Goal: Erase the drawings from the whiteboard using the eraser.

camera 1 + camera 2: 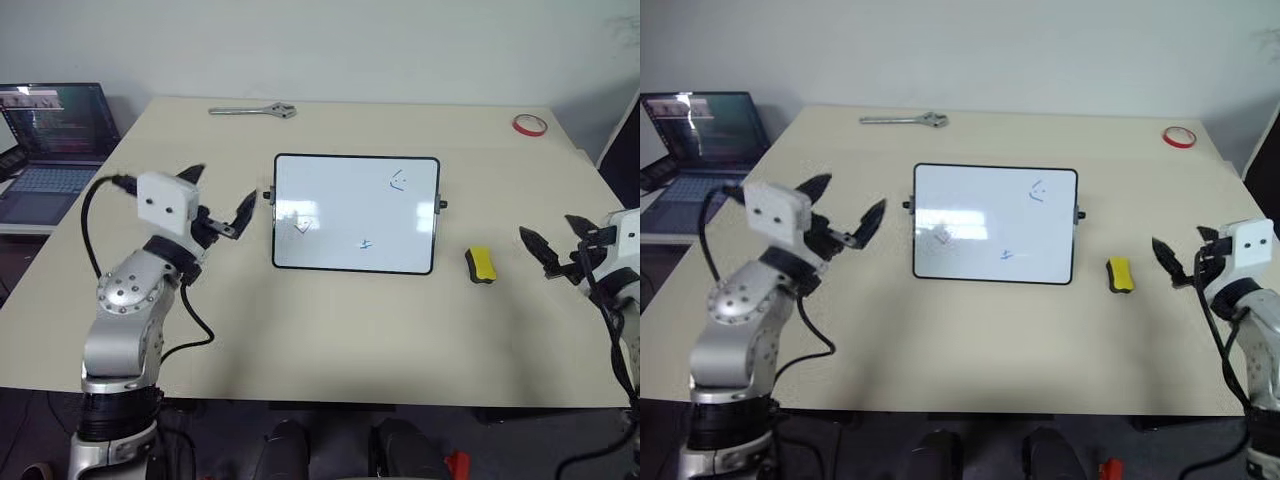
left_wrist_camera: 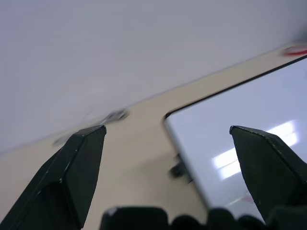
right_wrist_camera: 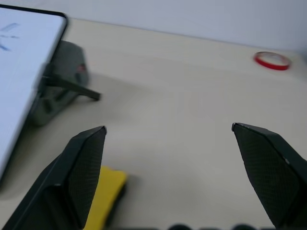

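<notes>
- Right gripper (image 1: 1180, 262) was spread wide, holding nothing, hovering near the table's right edge just beside the eraser (image 1: 1120, 275), not touching it.
- Left gripper (image 1: 842, 214) was also released, fingers well apart and empty, raised over the table left of the whiteboard (image 1: 340, 240), no contact.
- Eraser: small yellow block with dark underside, lying flat on the table (image 1: 330, 330) between the whiteboard's right edge and the right gripper.
- Whiteboard sat mid-table, black-framed, glossy; drawings (image 1: 398, 180) were all there: blue near its upper right, blue low centre, red at left.
- Red tape ring (image 1: 530, 124) lay at the far right corner, wrench (image 1: 254, 110) along the far edge.
</notes>
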Robot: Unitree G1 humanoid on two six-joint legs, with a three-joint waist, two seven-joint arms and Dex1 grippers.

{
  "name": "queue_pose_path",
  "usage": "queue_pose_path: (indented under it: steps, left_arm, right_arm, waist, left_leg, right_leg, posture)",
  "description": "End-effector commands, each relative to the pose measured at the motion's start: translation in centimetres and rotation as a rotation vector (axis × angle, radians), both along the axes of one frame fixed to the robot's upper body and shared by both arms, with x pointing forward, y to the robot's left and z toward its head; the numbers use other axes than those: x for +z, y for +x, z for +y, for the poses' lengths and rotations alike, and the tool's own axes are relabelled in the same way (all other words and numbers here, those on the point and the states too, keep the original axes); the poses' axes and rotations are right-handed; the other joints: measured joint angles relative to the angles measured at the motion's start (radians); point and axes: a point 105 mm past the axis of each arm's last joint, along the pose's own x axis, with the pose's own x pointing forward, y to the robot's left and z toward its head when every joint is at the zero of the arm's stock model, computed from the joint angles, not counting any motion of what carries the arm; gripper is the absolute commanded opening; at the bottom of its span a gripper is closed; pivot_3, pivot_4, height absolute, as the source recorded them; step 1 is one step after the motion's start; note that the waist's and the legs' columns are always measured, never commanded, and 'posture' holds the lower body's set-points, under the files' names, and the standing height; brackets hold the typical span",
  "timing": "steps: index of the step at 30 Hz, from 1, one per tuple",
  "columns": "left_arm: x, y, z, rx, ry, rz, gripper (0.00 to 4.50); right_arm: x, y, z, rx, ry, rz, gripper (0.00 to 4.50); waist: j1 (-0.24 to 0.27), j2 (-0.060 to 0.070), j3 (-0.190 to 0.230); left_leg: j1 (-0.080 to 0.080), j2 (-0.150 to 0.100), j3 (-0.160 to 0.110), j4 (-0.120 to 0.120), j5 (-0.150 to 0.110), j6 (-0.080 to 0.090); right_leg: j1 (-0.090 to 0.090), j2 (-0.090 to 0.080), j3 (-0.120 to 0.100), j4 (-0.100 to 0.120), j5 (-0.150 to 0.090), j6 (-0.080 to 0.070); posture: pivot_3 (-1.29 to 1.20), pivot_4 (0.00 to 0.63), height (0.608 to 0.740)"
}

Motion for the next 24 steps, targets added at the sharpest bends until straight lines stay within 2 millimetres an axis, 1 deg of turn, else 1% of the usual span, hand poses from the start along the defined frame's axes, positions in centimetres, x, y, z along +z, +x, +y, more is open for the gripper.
queue_pose_path:
  steps: [1, 2, 4, 5, 7, 11, 16, 20, 24]
  left_arm:
    - [1.0, -0.6, -2.9, -0.23, 0.067, 0.018, 4.5]
    - [0.9, -0.6, -3.5, -0.288, 0.09, 0.036, 4.5]
    - [0.2, -0.6, -5.4, -0.441, 0.143, 0.095, 4.5]
    - [-0.5, -0.8, -6.9, -0.534, 0.195, 0.134, 4.5]
    - [-1.6, -1.3, -8.2, -0.665, 0.28, 0.195, 4.5]
    - [-2.4, -1.3, -8.7, -0.755, 0.375, 0.22, 4.5]
    - [-2.6, -1.8, -9.6, -0.834, 0.398, 0.243, 4.5]
    - [-2.8, -1.6, -9.3, -0.837, 0.412, 0.251, 4.5]
    - [-2.9, -1.1, -8.8, -0.815, 0.43, 0.248, 4.5]
  right_arm:
    - [1.6, -1.6, 2.0, 0.035, -0.01, 0.001, 4.47]
    - [1.3, -1.8, 2.4, 0.022, -0.02, 0.025, 4.47]
    - [0.2, -1.9, 2.5, -0.042, -0.046, 0.086, 4.47]
    - [-0.5, -1.7, 2.3, -0.085, -0.049, 0.12, 4.47]
    - [-1.1, -1.3, 2.6, -0.164, -0.025, 0.15, 4.47]
    - [-2.2, 0.1, 3.6, -0.244, 0.034, 0.167, 4.47]
    - [-3.2, 1.7, 4.7, -0.276, 0.065, 0.173, 4.47]
    - [-3.9, 2.7, 5.3, -0.273, 0.095, 0.179, 4.47]
    - [-4.5, 3.4, 5.8, -0.265, 0.076, 0.184, 4.47]
  waist:
    - [0.0, 0.0, 0.0]
    - [0.0, 0.0, 0.0]
    - [-0.001, 0.0, 0.0]
    - [-0.001, 0.0, 0.0]
    - [-0.002, 0.0, 0.0]
    - [-0.018, 0.001, 0.0]
    - [-0.022, 0.001, 0.001]
    - [-0.021, 0.001, 0.001]
    - [-0.021, 0.001, 0.001]
  left_leg:
    - [0.0, -0.001, 0.0, 0.0, 0.0, 0.0]
    - [0.0, -0.001, 0.0, 0.0, 0.0, 0.0]
    - [0.001, -0.002, 0.0, 0.001, 0.0, 0.0]
    - [0.001, -0.002, 0.0, 0.001, 0.0, 0.0]
    - [0.0, -0.003, 0.0, 0.001, 0.0, 0.0]
    - [-0.001, -0.001, 0.001, -0.001, 0.0, 0.0]
    - [-0.005, -0.001, 0.0, -0.001, 0.0, 0.001]
    - [-0.006, -0.002, 0.0, 0.0, 0.0, 0.001]
    - [-0.006, -0.001, 0.0, 0.0, 0.0, 0.001]
  right_leg:
    - [0.0, 0.0, 0.0, 0.0, 0.0, 0.0]
    - [0.001, 0.001, 0.0, 0.0, 0.0, 0.0]
    - [0.001, 0.002, 0.0, 0.0, 0.0, 0.0]
    - [0.001, 0.002, 0.0, 0.0, 0.0, 0.0]
    - [0.001, 0.003, -0.001, 0.0, 0.0, 0.0]
    - [-0.003, 0.004, 0.0, 0.0, 0.0, 0.0]
    - [-0.006, 0.004, 0.0, 0.0, 0.0, -0.001]
    - [-0.007, 0.004, 0.0, 0.0, 0.0, 0.0]
    - [-0.007, 0.004, 0.0, 0.001, 0.0, -0.001]
  posture:
    - [0.0, 0.15, 0.74]
    - [0.0, 0.15, 0.74]
    - [0.0, 0.15, 0.74]
    - [0.0, 0.15, 0.74]
    - [0.0, 0.15, 0.74]
    - [0.0, 0.15, 0.74]
    - [0.0, 0.15, 0.74]
    - [0.0, 0.15, 0.74]
    - [0.0, 0.15, 0.74]
